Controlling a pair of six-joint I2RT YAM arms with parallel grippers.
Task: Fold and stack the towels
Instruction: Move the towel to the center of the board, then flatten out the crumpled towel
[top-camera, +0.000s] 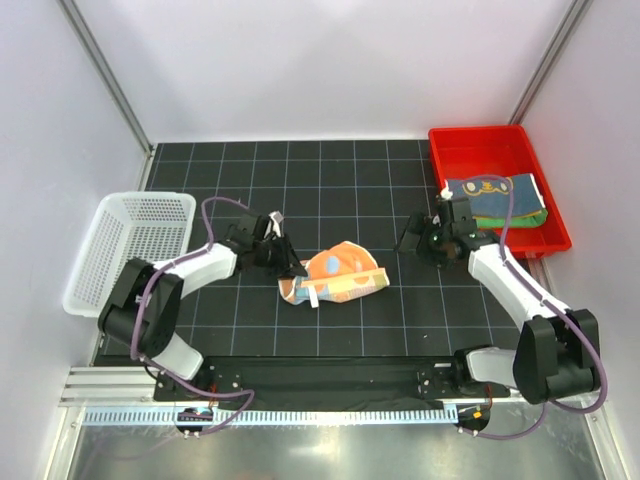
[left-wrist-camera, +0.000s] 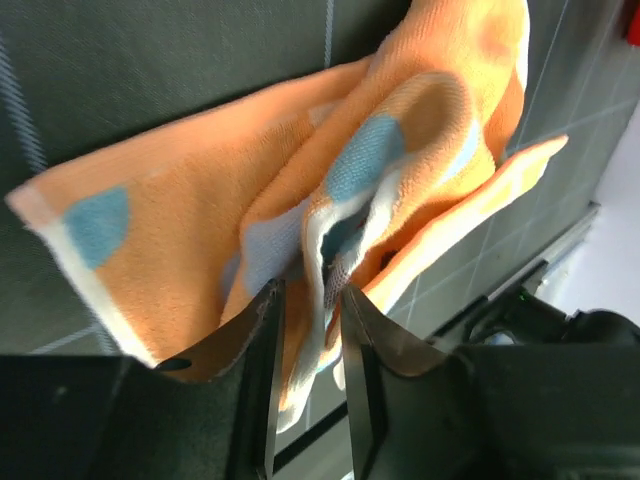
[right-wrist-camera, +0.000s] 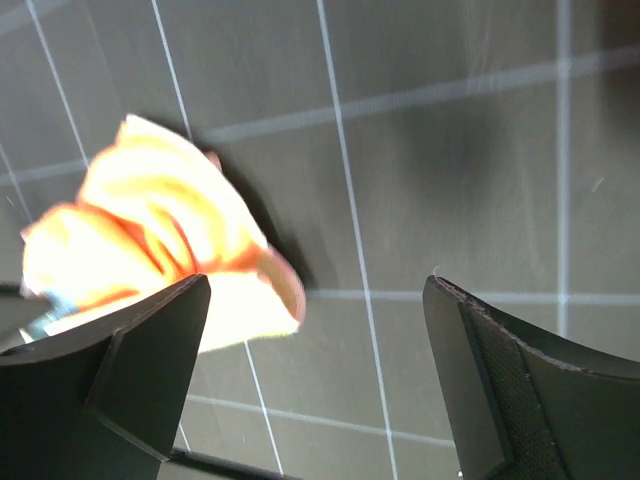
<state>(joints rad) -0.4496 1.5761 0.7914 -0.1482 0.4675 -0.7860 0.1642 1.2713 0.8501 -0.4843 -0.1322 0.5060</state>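
Observation:
The pale towel with orange and blue patches (top-camera: 335, 275) lies crumpled on the black grid mat in the middle. My left gripper (top-camera: 290, 265) is at its left end. In the left wrist view a fold of this towel (left-wrist-camera: 250, 200) hangs between the fingers of my left gripper (left-wrist-camera: 310, 290), whose jaws stand a little apart with mat showing through the gap. My right gripper (top-camera: 415, 240) hovers open to the right of the towel, apart from it and holding nothing. The right wrist view shows the towel (right-wrist-camera: 150, 220) beyond the left finger of my right gripper (right-wrist-camera: 315, 285). The dark blue towel with a yellow pattern lies on the green towel (top-camera: 525, 215) in the red bin.
The red bin (top-camera: 480, 140) stands at the back right. A white mesh basket (top-camera: 130, 245) sits at the left edge of the mat. White walls and metal posts close in the sides and back.

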